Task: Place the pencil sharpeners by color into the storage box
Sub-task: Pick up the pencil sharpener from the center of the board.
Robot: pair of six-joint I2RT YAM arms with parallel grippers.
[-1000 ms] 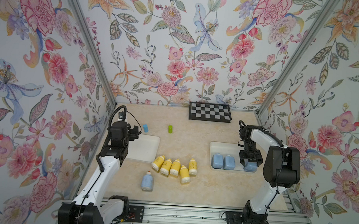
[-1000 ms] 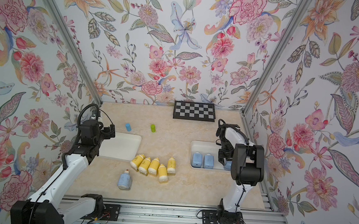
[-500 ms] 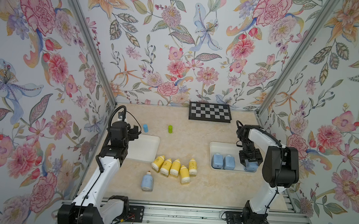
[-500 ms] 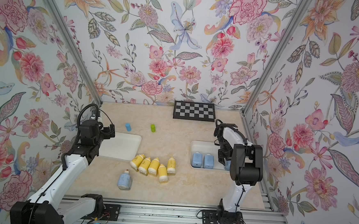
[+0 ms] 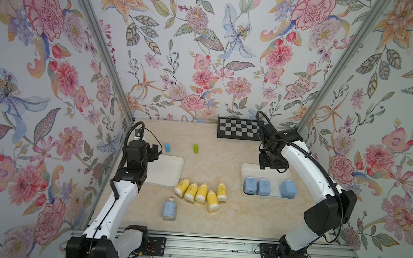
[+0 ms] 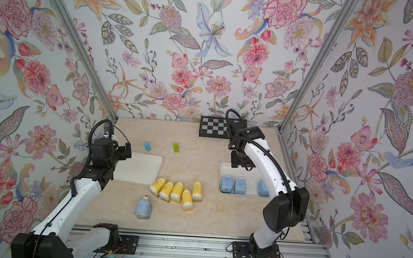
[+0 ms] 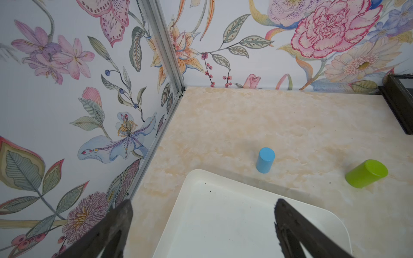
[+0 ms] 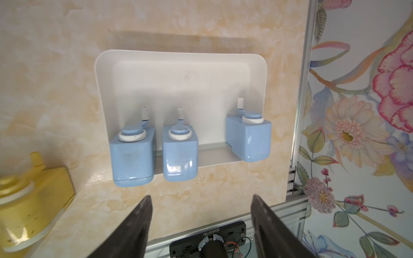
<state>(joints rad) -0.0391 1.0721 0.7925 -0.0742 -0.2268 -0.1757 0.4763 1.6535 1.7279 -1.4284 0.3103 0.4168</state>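
Three light blue pencil sharpeners (image 8: pixel 180 156) stand in the white right storage box (image 8: pixel 178 53), seen in both top views (image 5: pixel 263 187) (image 6: pixel 240 185). My right gripper (image 8: pixel 201 201) hangs open and empty above that box's far edge (image 5: pixel 272 164). A lone blue sharpener (image 5: pixel 169 208) lies on the table near the front. Several yellow sharpeners (image 5: pixel 200 192) lie in a row mid-table. The white left storage box (image 5: pixel 171 166) holds nothing. My left gripper (image 7: pixel 202 207) stands open and empty over its far left corner.
A small blue cylinder (image 7: pixel 265 160) and a green one (image 7: pixel 366 173) stand on the table behind the left box. A checkerboard (image 5: pixel 238 131) lies at the back wall. Floral walls close in on three sides. One yellow sharpener (image 8: pixel 29 205) shows in the right wrist view.
My right gripper has risen off the rightmost blue sharpener and drawn back toward the far wall; the sharpener stays in the box. The left arm has not moved.
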